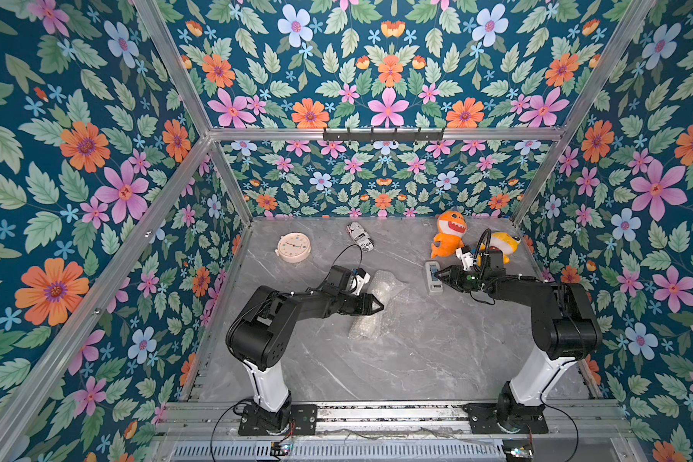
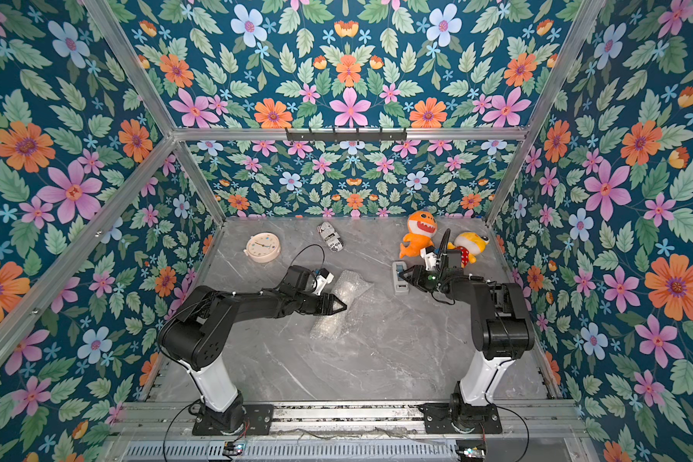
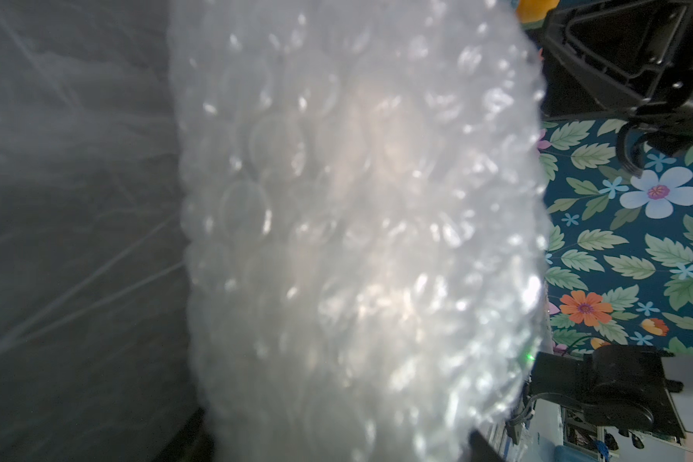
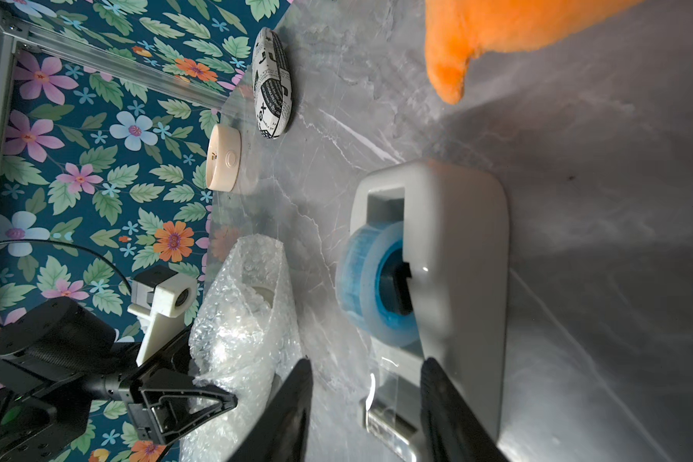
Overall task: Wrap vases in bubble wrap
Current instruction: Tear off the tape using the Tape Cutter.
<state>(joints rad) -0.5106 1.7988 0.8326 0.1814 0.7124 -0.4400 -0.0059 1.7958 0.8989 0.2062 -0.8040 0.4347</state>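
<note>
Vase (image 4: 263,294) lay on its side inside the bubble wrap (image 1: 383,286), mid desk (image 1: 417,360). Only a bit of cream rim showed thru the wrap's open far end in the R wrist view; the rest was hidden under plastic. The bundle's long axis ran near-to-far, tilted a little, mouth toward the back wall. In both top views it sat btwn the two arms but much closer to the L one.

L tool (image 1: 379,307) was closed partway, tip right on the bundle's middle. It looked to be gripping the bundle so the roll wouldn't spring open. L wrist cam saw only blurred bubble wrap (image 3: 357,240), so the exact bite couldn't be confirmed.

R tool (image 4: 367,404) was part open w/ nothing held, one finger either side of the loose tape end at the cutter of the tape dispenser (image 4: 457,240). The dispenser stood apart from the bundle, on its right.

Key relation, my read: the bundle lay to the R tool's left across a bare strip of desk, its long axis approx crosswise to that path. So the tape, once nipped, would need pulling leftward and laying over the seam near the L tool's tip, w/o L letting go.
</note>
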